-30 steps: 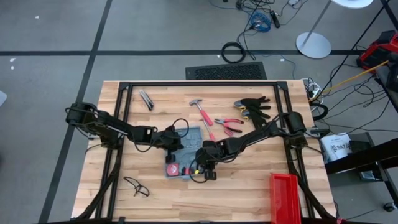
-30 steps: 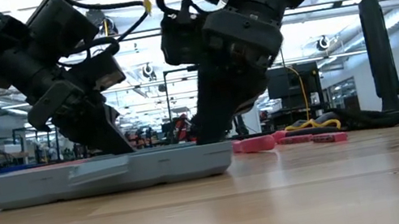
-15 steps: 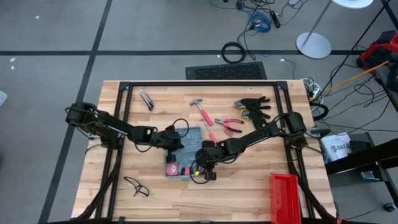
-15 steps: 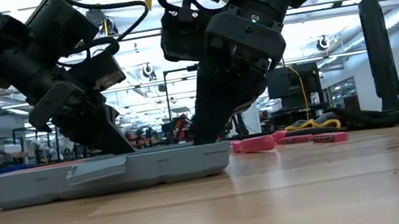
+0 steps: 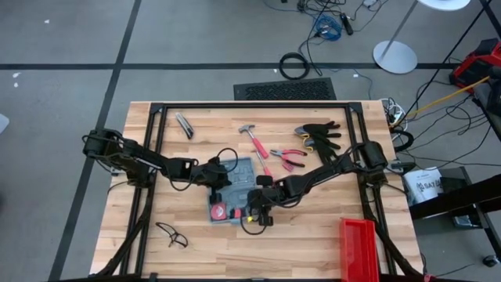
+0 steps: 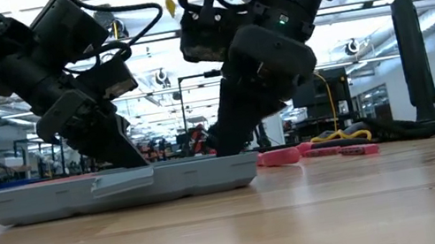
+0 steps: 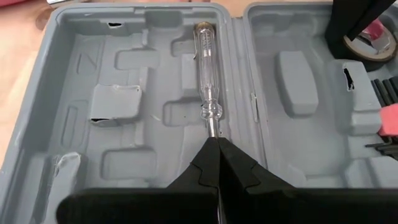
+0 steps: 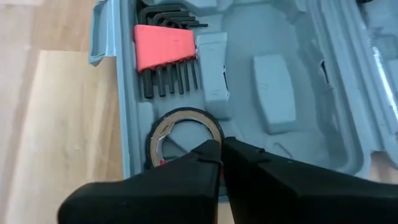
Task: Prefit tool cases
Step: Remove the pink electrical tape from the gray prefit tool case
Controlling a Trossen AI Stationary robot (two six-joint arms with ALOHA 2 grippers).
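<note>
Left wrist view: my left gripper (image 7: 219,144) pinches the clear-handled screwdriver (image 7: 205,68), seating it in the tool case (image 7: 124,93).
Right gripper (image 8: 222,148): closed, empty, over the tape roll (image 8: 184,129).

high: overhead, straight down, far, whole table (image 5: 313,235) | low: table-top height, level, near | wrist views: each close, angled down | shared: open tool case (image 5: 232,190), seen in all four

The tool case (image 7: 124,93) is matt grey moulded plastic; beside the gripper fingertips lies a screwdriver (image 7: 208,68) — clear glossy handle, metal shaft. The table (image 8: 56,124) is pale wood — smooth planks.
</note>
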